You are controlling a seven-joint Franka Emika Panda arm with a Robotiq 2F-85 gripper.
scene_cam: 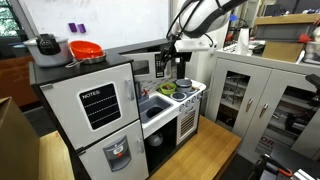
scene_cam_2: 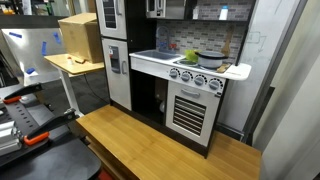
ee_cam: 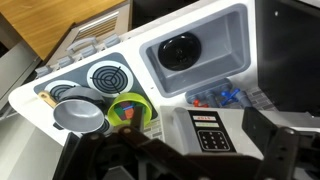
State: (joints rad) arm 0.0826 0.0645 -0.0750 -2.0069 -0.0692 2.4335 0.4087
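Toy kitchen [scene_cam: 120, 105], empty gripper [scene_cam: 180, 64] hanging over its stovetop.
Sink [ee_cam: 190, 55] is beside the burners. Grey pot [ee_cam: 78, 113] and green bowl [ee_cam: 132, 107] sit side by side, flat on the stovetop near its back edge. Fingers are spread fully, gripping nothing, off to one side of both.

Item 1: you have a small grey metal pot [ee_cam: 80, 113], round and upright with its mouth open upward, standing at the back of the white toy stove top [ee_cam: 138, 78].
Item 2: you have a lime-green plastic bowl [ee_cam: 131, 108], upright just beside the pot, with something orange-red inside.
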